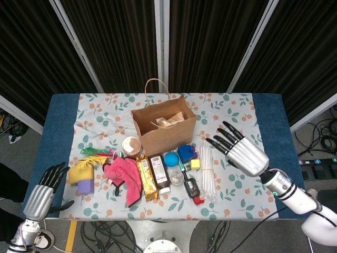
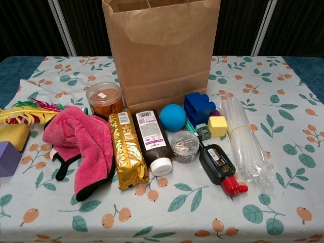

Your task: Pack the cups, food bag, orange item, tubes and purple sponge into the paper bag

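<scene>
The brown paper bag (image 1: pixel 164 134) (image 2: pixel 162 50) stands open at the table's middle back, with crumpled items inside. In front of it lie a lidded cup of orange-brown stuff (image 1: pixel 131 145) (image 2: pixel 104 98), a small clear cup (image 1: pixel 177 177) (image 2: pixel 185 146), the gold food bag (image 1: pixel 146 179) (image 2: pixel 127 154) and a bundle of clear tubes (image 1: pixel 206 168) (image 2: pixel 245 144). A yellow-orange item (image 1: pixel 80 171) (image 2: pixel 12 135) and the purple sponge (image 1: pixel 85 186) (image 2: pixel 7 158) sit at the left. My right hand (image 1: pixel 239 152) hovers just right of the tubes, empty, fingers spread. My left hand (image 1: pixel 45 192) hangs off the table's front left corner, empty, fingers apart.
A pink cloth (image 1: pixel 124 174), brown bottle (image 1: pixel 159 173), blue ball (image 1: pixel 170 159), blue block (image 1: pixel 185 153), yellow cube (image 1: pixel 195 164) and black bottle with red cap (image 1: pixel 191 188) crowd the front row. Coloured feathers (image 1: pixel 95 153) lie at the left.
</scene>
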`<control>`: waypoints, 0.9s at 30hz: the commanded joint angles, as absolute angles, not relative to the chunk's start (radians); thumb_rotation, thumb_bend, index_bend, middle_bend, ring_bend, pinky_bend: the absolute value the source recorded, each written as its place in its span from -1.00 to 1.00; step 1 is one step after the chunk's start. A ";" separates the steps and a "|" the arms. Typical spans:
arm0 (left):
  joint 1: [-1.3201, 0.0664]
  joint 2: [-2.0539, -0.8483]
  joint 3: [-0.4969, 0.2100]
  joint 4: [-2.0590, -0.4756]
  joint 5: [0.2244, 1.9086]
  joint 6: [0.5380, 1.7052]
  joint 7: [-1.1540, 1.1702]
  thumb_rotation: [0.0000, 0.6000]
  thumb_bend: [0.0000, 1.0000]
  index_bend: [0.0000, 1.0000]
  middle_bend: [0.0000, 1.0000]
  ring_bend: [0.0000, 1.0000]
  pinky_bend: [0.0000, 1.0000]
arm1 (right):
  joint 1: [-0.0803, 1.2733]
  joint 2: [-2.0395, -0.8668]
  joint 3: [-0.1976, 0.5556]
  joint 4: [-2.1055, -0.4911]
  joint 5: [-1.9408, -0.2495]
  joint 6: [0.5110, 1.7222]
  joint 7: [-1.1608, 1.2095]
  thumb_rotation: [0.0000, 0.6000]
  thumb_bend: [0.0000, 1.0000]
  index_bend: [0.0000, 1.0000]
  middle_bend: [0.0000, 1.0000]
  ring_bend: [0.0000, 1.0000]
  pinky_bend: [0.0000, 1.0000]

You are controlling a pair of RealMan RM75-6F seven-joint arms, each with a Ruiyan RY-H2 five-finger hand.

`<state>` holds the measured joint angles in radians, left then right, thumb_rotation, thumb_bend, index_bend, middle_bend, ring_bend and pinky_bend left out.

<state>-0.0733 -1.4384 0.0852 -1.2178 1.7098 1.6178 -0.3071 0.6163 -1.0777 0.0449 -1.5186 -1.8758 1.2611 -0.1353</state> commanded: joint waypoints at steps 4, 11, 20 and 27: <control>-0.071 -1.443 0.077 -1.208 1.709 1.632 -0.295 1.00 -1.00 -0.83 -0.87 -0.94 -0.86 | 0.678 -1.142 -0.045 -1.371 -1.991 1.128 -0.170 1.00 -1.00 -0.78 -0.50 -0.74 -0.89; -0.067 -1.460 0.066 -1.175 1.717 1.666 -0.289 1.00 -1.00 -0.83 -0.87 -0.94 -0.86 | 0.759 -1.278 -0.065 -1.244 -2.031 1.065 -0.129 1.00 -1.00 -0.76 -0.50 -0.73 -0.86; -0.067 -1.460 0.063 -1.175 1.702 1.654 -0.291 1.00 -1.00 -0.83 -0.87 -0.95 -0.86 | 0.769 -1.388 -0.103 -1.144 -2.028 1.105 -0.050 1.00 -1.00 -0.72 -0.48 -0.71 -0.83; -0.069 -1.460 0.061 -1.179 1.694 1.646 -0.296 1.00 -1.00 -0.83 -0.87 -0.94 -0.86 | 0.774 -1.419 -0.129 -1.084 -2.019 1.118 -0.017 1.00 -1.00 -0.70 -0.47 -0.70 -0.81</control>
<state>-0.0686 -1.4605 0.0610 -1.1785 1.6942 1.6465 -0.2955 0.7720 -1.4150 -0.1249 -1.0880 -2.0207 1.1155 -0.0213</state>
